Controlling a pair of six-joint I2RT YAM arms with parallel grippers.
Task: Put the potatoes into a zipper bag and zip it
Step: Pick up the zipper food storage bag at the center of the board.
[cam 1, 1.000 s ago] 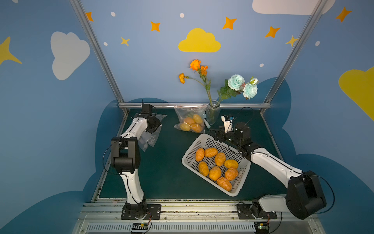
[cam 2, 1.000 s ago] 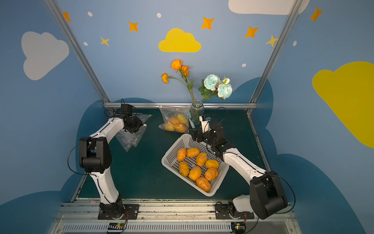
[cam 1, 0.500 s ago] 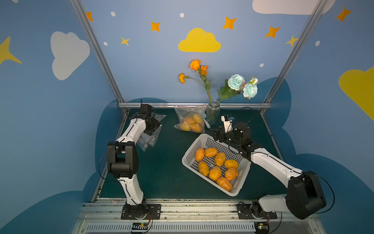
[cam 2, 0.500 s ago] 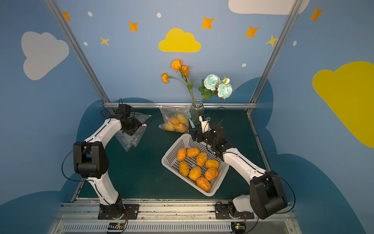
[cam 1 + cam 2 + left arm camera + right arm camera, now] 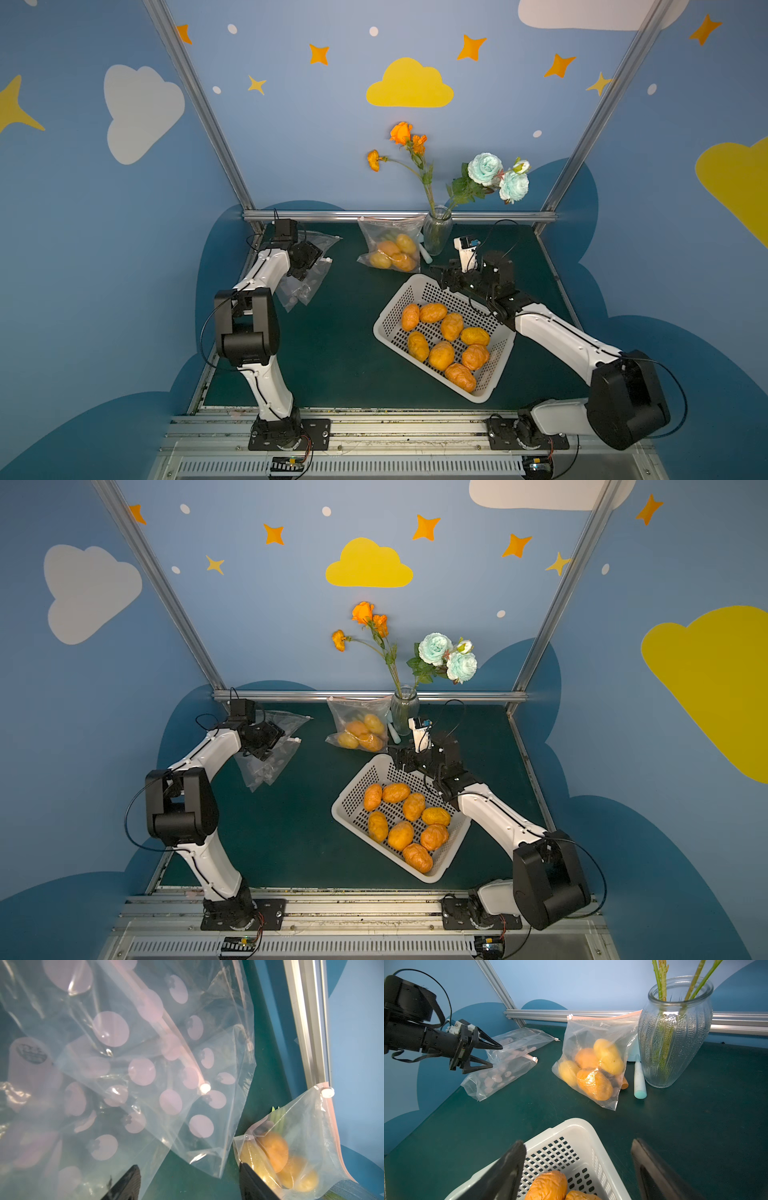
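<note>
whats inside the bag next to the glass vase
Four potatoes show through the clear zipper bag, piled at its bottom. Anything behind them is covered.

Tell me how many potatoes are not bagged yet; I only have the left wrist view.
Observer: Eight potatoes lie loose in a white basket, seen in both top views.
Operator: Where is the right tool?
Observer: The right tool hangs open above the basket corner nearest the filled bag, holding nothing.
Operator: Anything close to that bag I should avoid?
Observer: A glass vase with flower stems stands upright right beside it, on the side away from the empty bags.
</note>
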